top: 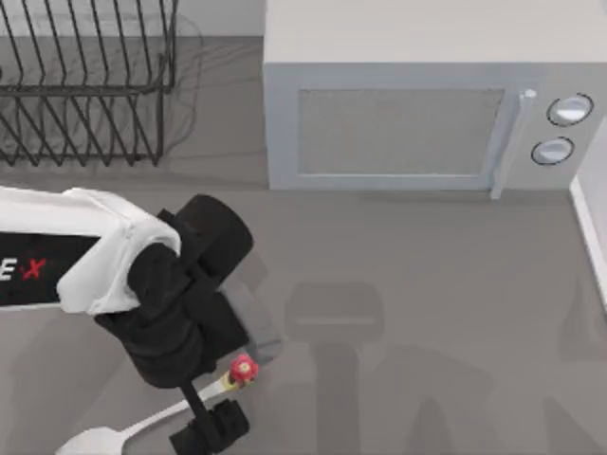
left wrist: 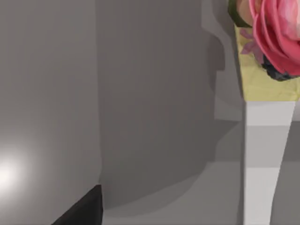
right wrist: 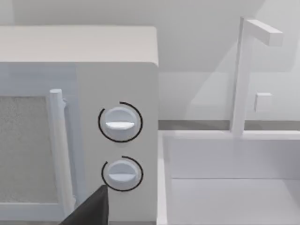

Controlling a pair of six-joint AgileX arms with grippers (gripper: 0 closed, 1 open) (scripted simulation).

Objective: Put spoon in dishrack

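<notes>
Left gripper (top: 213,403) is hanging low at the table's near-left, its fingers straddling the spoon (top: 152,422) handle just below the red knob; whether they are pinching it cannot be told. The dishrack (top: 85,85) is standing well apart at far left. So near the knob, the long bowl end risks swinging or slipping free.

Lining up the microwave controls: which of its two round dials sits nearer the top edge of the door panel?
The upper dial on the microwave: it sits directly above the lower dial, beside the upper part of the door handle.
</notes>
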